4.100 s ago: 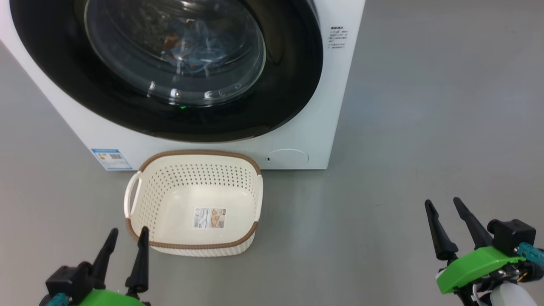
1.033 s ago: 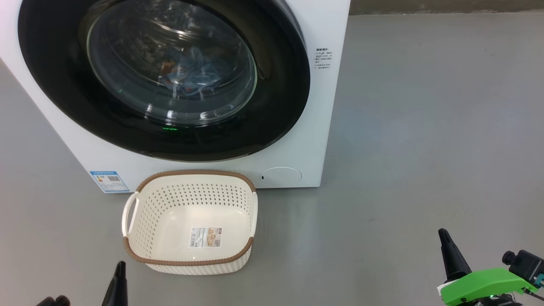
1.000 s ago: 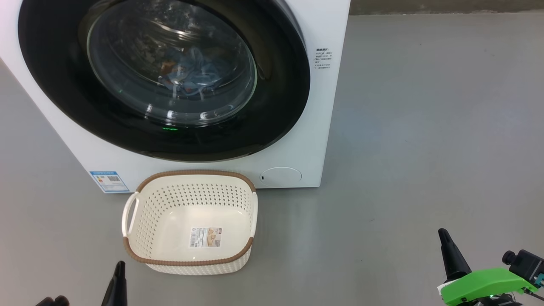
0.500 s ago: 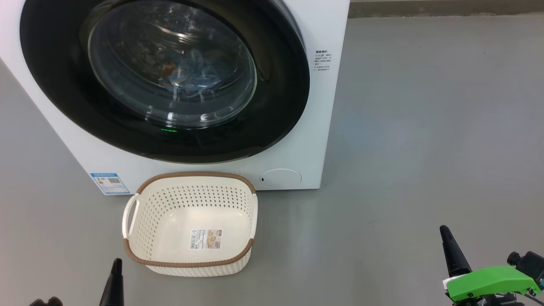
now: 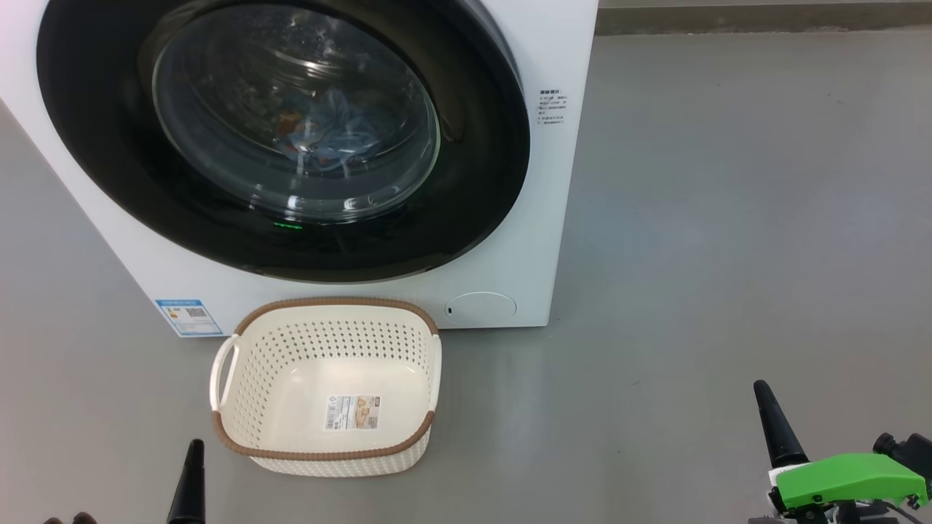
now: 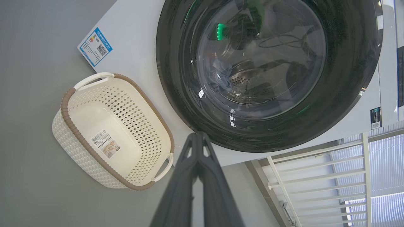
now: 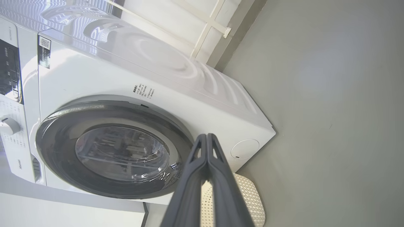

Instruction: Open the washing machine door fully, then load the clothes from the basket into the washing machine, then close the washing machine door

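Black and glossy, the round washing machine door [image 5: 284,189] is shut, blue clothes [image 5: 328,142] seen inside the white boxy washing machine [image 5: 539,218], cream perforated basket [image 5: 331,300] empty on its near side. Left gripper [image 6: 198,135] and right gripper [image 7: 206,136] are pinched together on nothing; tbh only a tidy pull-back is needed.

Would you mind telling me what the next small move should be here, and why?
Probably just park both arms. The washing machine door looks shut, the clothes lie inside behind its glass, the basket is empty, and the left claw and right claw are shut, holding nothing.
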`<state>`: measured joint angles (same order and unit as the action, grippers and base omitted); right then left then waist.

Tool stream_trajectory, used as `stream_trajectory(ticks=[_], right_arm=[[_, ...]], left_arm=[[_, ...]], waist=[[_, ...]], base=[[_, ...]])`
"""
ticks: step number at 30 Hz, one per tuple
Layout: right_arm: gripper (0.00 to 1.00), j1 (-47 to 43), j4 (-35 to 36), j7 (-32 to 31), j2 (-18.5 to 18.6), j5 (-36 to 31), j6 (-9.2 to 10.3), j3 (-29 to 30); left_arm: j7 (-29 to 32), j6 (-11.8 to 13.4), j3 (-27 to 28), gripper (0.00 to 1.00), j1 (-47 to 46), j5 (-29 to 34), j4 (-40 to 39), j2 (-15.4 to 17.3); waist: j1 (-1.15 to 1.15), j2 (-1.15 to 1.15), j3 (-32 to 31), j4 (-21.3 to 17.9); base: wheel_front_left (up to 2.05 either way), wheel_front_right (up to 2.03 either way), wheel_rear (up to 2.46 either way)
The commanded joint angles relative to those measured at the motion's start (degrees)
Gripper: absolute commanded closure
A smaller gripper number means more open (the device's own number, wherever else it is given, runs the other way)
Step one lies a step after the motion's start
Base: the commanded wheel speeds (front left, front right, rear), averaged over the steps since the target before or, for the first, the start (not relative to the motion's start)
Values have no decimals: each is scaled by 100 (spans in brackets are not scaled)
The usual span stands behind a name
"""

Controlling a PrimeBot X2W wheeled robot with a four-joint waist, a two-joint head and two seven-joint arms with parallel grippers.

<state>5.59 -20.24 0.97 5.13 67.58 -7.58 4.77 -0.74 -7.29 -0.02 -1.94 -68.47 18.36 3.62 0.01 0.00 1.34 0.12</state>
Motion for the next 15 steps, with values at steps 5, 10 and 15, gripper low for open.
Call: stream_trajectory(ticks=[5, 10, 15], right_arm=[[100, 71, 228, -119, -14, 328, 4, -11], [100, 69, 281, -203, -42, 613, 5, 14], [100, 68, 333, -288, -71, 899, 6, 39]], left_arm=[[97, -14, 212, 100, -301, -331, -198, 65], [180, -15, 270, 100, -318, -605, -230, 47], [263, -16, 328, 100, -334, -880, -261, 30]], waist=[[0, 0, -12, -1], [0, 0, -26, -3], [0, 0, -40, -4]], base=[[0, 0, 0], [0, 0, 0], [0, 0, 0]])
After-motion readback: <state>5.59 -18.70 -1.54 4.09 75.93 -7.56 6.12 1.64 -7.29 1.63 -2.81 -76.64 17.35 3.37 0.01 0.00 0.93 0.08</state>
